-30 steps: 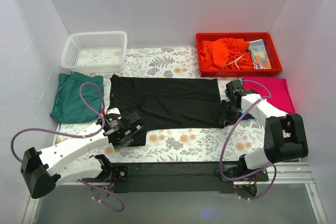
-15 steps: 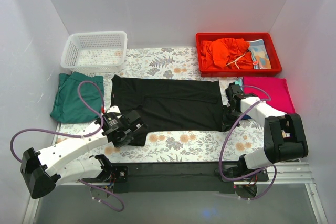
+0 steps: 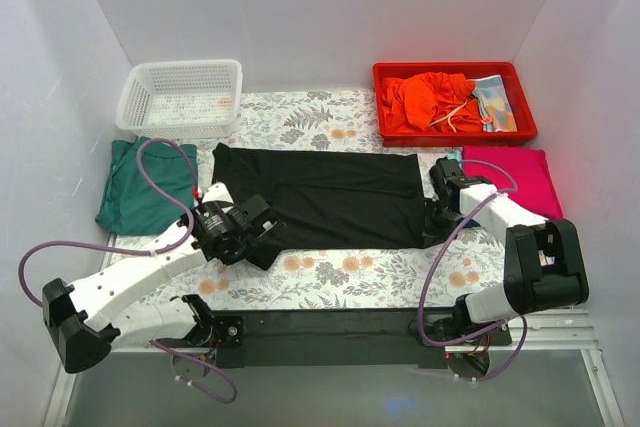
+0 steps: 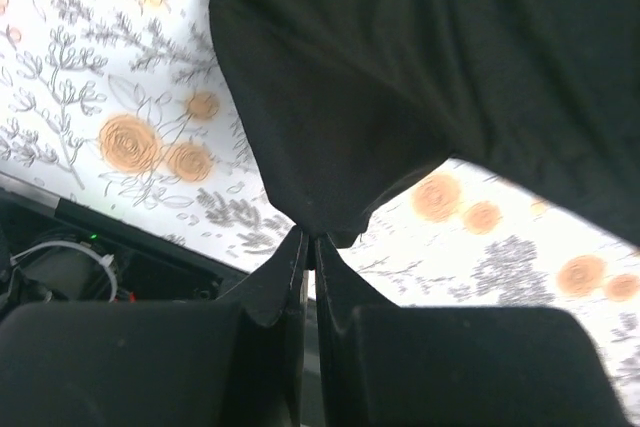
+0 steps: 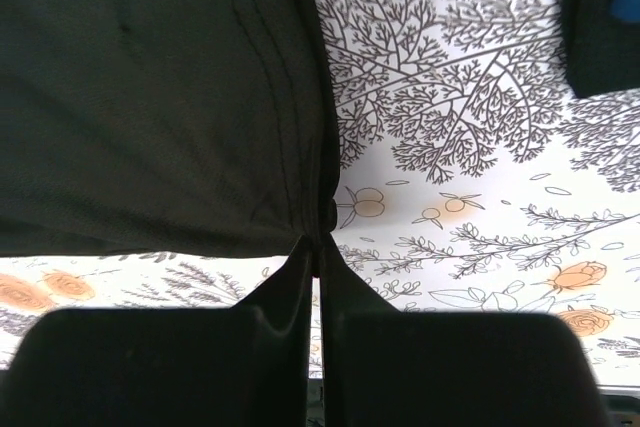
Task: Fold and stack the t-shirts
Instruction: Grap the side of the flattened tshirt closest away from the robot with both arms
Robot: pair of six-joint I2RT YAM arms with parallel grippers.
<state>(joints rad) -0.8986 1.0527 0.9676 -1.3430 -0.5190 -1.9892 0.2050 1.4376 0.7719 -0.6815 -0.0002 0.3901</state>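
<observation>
The black shirt (image 3: 320, 197) is spread flat in the middle of the surface (image 3: 350, 275). It is judged soft, light and limp, so it is best taken at its corners. The left gripper (image 4: 310, 244) is clamped on the near left corner, and the right gripper (image 5: 318, 247) on the near right corner. A green shirt (image 3: 140, 187) and a magenta shirt (image 3: 520, 179) are laid at either side. A white basket (image 3: 180, 97) and a red tray (image 3: 455, 135) are set beyond, and nothing is seen across the fold.

White arms (image 3: 130, 282), black joints (image 3: 545, 267), black hands (image 4: 310, 240), looping purple cables (image 3: 90, 245).
</observation>
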